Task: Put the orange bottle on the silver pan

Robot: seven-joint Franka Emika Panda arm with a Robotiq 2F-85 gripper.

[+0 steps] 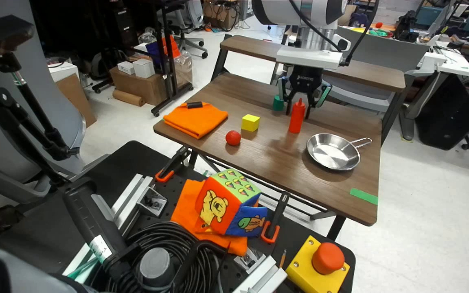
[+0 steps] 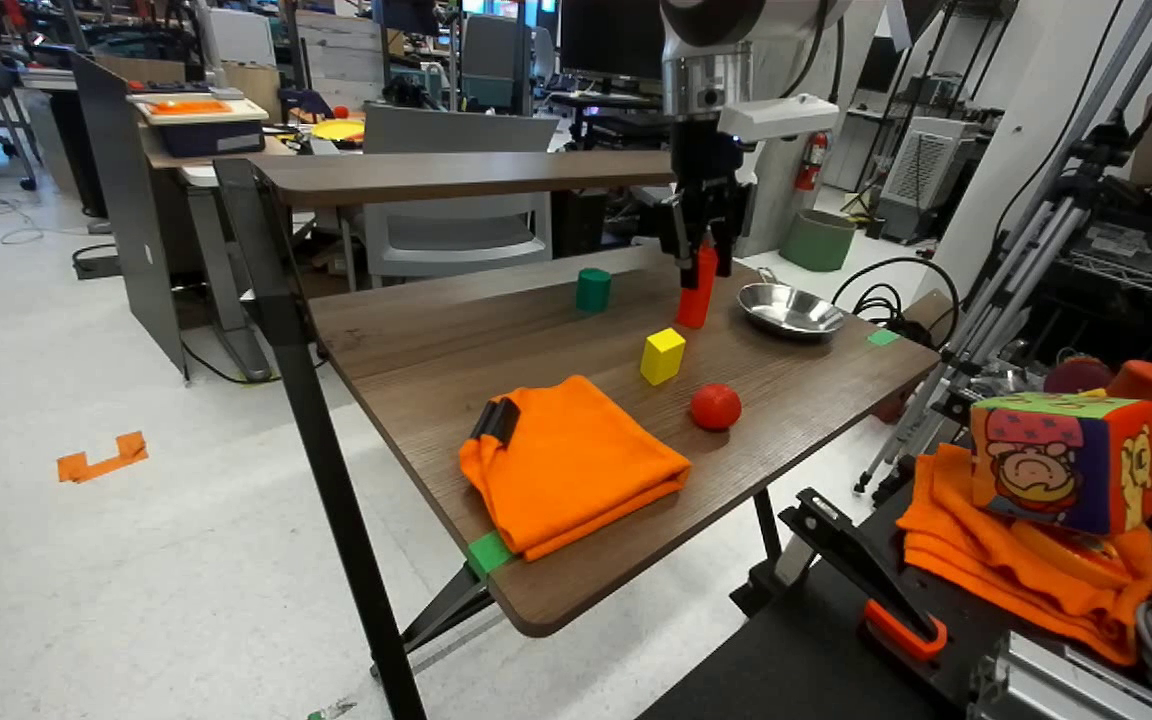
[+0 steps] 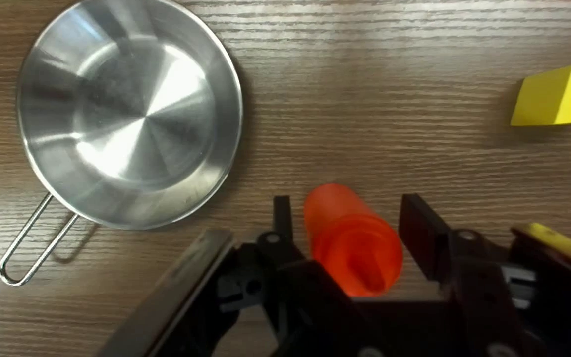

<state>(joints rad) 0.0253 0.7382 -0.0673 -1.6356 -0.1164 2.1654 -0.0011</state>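
The orange bottle [image 1: 296, 120] stands upright on the brown table, red-orange with a narrow tip; it also shows in an exterior view [image 2: 697, 292] and in the wrist view [image 3: 350, 238]. My gripper [image 1: 298, 115] points down with its fingers on either side of the bottle. In the wrist view the gripper [image 3: 350, 223] is open, with gaps between both fingers and the bottle. The silver pan [image 1: 332, 152] is empty and lies beside the bottle, handle outward; it is at the upper left in the wrist view [image 3: 142, 119] and also shows in an exterior view [image 2: 791, 310].
A yellow block [image 1: 250, 122], a red ball [image 1: 233, 138], a green cylinder [image 2: 593, 289] and a folded orange cloth [image 2: 576, 460] also lie on the table. A raised wooden shelf [image 2: 476, 175] runs along one long side of the table.
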